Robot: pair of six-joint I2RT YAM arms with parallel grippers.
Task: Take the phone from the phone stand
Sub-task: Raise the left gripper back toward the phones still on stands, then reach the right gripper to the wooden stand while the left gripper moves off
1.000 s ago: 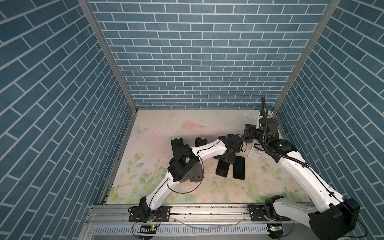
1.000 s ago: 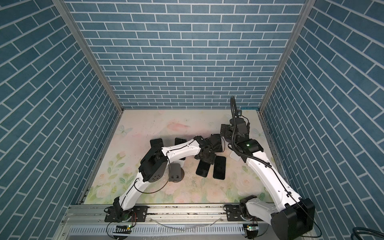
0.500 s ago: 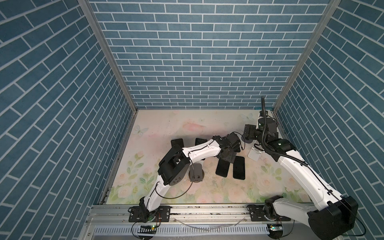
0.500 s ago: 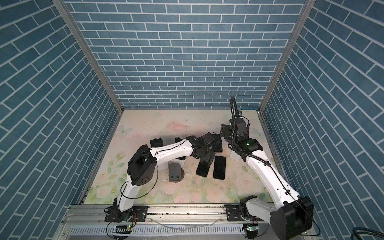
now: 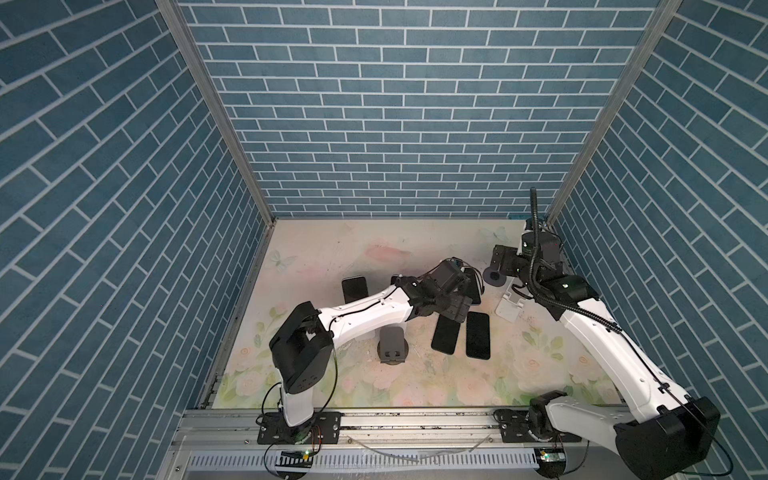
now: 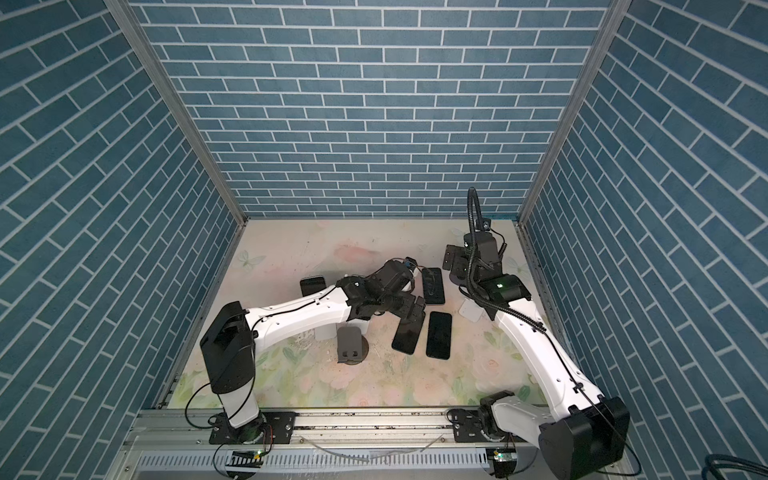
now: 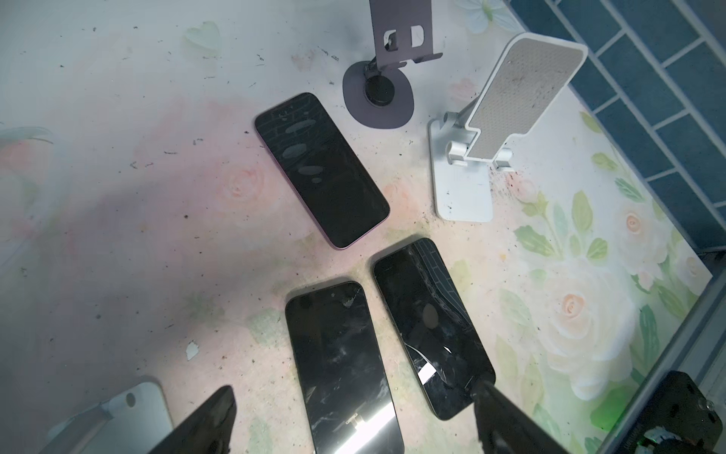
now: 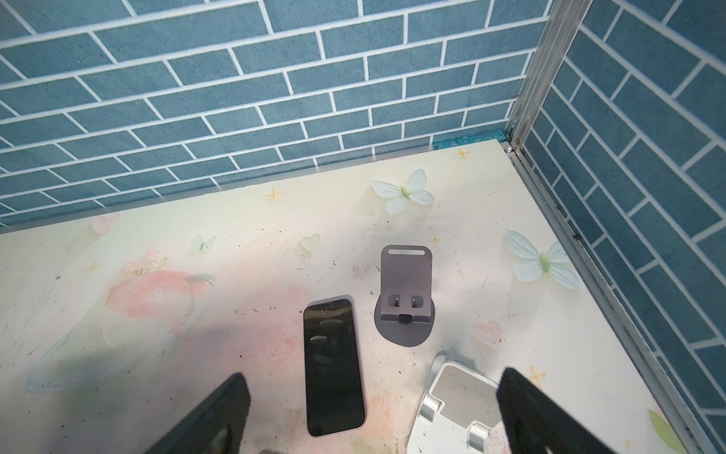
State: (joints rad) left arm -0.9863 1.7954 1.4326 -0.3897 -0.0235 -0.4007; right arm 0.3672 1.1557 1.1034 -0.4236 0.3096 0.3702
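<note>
A black phone (image 7: 338, 361) lies flat, screen up, on the flowered mat (image 5: 332, 249), in both top views right of middle (image 5: 446, 338). My left gripper (image 7: 353, 405) hangs open well above it, one finger on either side and nothing between them. An empty grey phone stand (image 5: 392, 343) stands left of that phone, beside my left forearm. My right gripper (image 8: 375, 393) is open and empty at the back right, over another flat phone (image 8: 334, 365) and a white stand (image 8: 451, 397).
A second flat phone (image 5: 478, 334) lies beside the first. A dark purple stand (image 7: 379, 94) and the white stand (image 5: 509, 305) are empty. Another phone (image 5: 354, 289) shows behind my left arm; its support is hidden. Brick walls close in on three sides.
My left gripper has opened wider and risen from the phone, which still rests flat. The left elbow has swung left and down, uncovering the grey stand. The right arm has not moved.
</note>
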